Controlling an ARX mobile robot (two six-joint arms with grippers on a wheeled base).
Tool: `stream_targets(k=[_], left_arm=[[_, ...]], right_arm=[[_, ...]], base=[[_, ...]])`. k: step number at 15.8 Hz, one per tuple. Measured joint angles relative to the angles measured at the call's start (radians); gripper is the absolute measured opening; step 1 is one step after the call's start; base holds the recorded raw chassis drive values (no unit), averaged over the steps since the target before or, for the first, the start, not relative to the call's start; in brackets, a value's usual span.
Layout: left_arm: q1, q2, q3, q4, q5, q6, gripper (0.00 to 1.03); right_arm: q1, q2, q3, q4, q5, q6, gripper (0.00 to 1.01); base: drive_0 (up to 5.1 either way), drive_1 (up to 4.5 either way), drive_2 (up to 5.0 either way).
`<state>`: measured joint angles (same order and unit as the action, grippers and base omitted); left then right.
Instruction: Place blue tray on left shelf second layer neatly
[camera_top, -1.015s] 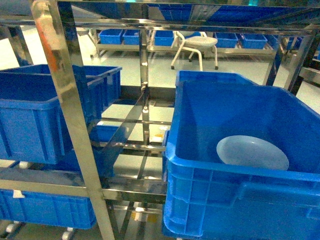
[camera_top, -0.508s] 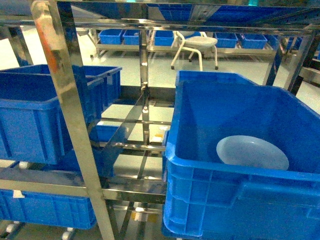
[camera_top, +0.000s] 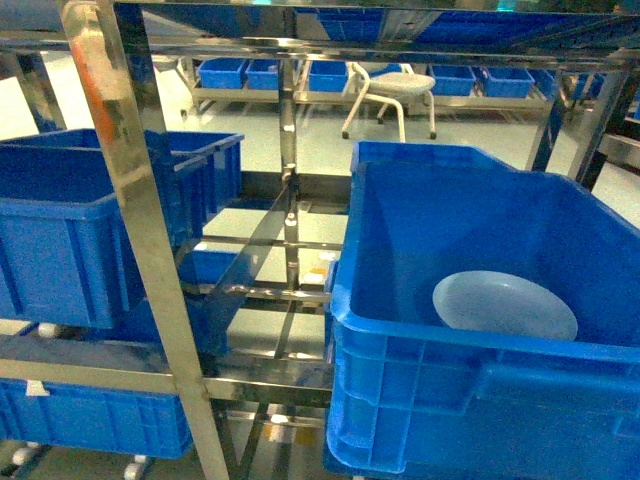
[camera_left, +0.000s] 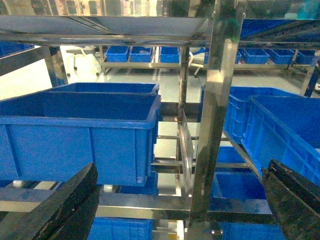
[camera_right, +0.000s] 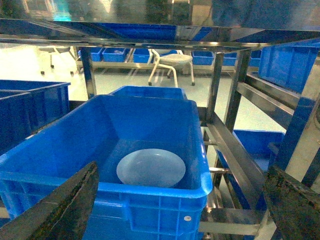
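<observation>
While nothing shifts between the earlier head views and now, the blue tray sits on the left shelf at nine o'clock. Both the left gripper and the right gripper gape wide, holding nothing.

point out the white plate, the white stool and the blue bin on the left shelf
white plate (camera_top: 505, 306), head view, middle of the dish.
white stool (camera_top: 392, 83), head view, on its seat.
blue bin (camera_left: 75, 132), left wrist view, on its front wall.
</observation>
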<state>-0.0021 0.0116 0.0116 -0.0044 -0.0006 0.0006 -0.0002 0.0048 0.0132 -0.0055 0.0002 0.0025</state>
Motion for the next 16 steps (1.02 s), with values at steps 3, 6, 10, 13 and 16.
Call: stream_targets(k=[3, 6, 10, 13, 16], left_arm=[[0.0, 0.0, 0.0, 0.0, 0.0, 0.0, 0.98], [0.0, 0.0, 0.0, 0.0, 0.0, 0.0, 0.98], [0.0, 0.0, 0.0, 0.0, 0.0, 0.0, 0.98], [0.0, 0.0, 0.0, 0.0, 0.0, 0.0, 0.98], [0.0, 0.0, 0.0, 0.0, 0.0, 0.0, 0.98]], right_arm=[[0.0, 0.0, 0.0, 0.0, 0.0, 0.0, 0.98], [0.0, 0.0, 0.0, 0.0, 0.0, 0.0, 0.98], [0.0, 0.0, 0.0, 0.0, 0.0, 0.0, 0.98], [0.0, 0.0, 0.0, 0.0, 0.0, 0.0, 0.98], [0.0, 0.0, 0.0, 0.0, 0.0, 0.0, 0.98]], base=[[0.0, 0.0, 0.0], [0.0, 0.0, 0.0], [0.0, 0.0, 0.0], [0.0, 0.0, 0.0], [0.0, 0.0, 0.0]])
